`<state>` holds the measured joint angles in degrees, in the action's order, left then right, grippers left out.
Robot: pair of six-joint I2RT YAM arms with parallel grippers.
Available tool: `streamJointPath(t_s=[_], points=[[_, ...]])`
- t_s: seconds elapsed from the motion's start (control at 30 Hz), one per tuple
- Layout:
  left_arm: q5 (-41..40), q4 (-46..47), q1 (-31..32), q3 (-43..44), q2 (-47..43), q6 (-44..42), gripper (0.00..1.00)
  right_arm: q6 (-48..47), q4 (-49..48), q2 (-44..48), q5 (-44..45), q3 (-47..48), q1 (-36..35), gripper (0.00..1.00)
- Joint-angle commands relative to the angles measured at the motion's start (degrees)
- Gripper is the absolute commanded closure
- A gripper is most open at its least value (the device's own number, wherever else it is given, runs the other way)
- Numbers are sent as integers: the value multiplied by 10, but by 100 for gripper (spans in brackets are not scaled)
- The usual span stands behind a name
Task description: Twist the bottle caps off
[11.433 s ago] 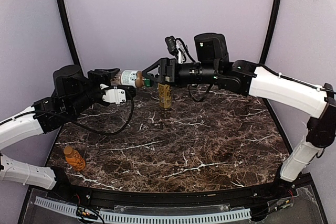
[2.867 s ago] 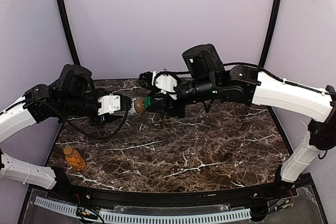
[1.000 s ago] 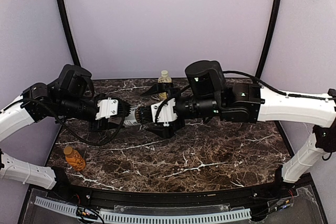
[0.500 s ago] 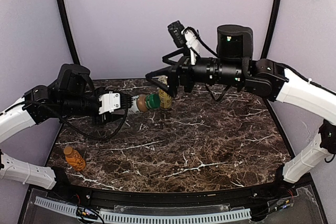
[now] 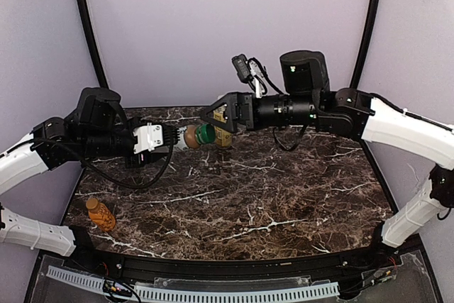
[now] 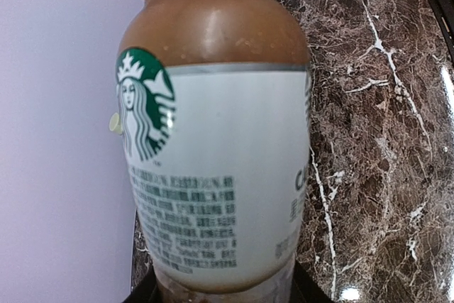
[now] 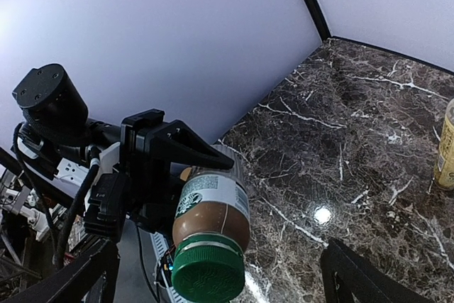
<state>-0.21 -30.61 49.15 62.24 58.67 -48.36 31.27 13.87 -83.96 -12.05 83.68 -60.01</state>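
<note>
My left gripper is shut on the base of the short brownish white-labelled bottle, holding it sideways above the table. Its green cap points right and is on the neck. In the left wrist view the bottle fills the frame. My right gripper is open just right of the cap. In the right wrist view the cap sits between the spread fingers, touching neither. The yellow-labelled bottle stands behind, partly hidden. The bumpy orange bottle stands at the front left.
Dark marble table with purple walls behind and black frame posts at both sides. The yellow-labelled bottle shows at the right edge of the right wrist view. A cable from the left arm hangs low.
One second ago the right gripper was around the cap. It has opened wide, pulled back and up, then come down toward the cap again. The left gripper kept hold of the bottle.
</note>
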Motion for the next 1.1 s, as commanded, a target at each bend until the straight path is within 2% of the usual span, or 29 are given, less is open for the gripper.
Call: streamJointPath(t_s=[0.0,0.2,0.47,0.63,0.77,0.87,0.97,1.07], points=[[-10,13,3,-9,-13,-2,81,25,-12,-9,-7,-8,-11,3],[-11,18,3,-9,-12,-4,81,33,-5,-27,-15,-7,-16,8],[-11,20,3,-9,-9,-6,81,26,-5,-33,-24,-4,-16,33],[-13,23,3,-7,-8,-7,81,30,-6,-40,-33,-4,-17,34],[-14,22,3,-8,-7,-8,81,31,-6,-42,-38,-5,-17,41],[-15,24,3,-9,-7,-11,81,29,-6,-40,-37,-5,-18,53],[-15,23,3,-11,-9,-13,81,24,-6,-36,-35,-7,-18,70],[-19,22,3,-16,-12,-15,81,13,7,-29,-28,-9,-15,92]])
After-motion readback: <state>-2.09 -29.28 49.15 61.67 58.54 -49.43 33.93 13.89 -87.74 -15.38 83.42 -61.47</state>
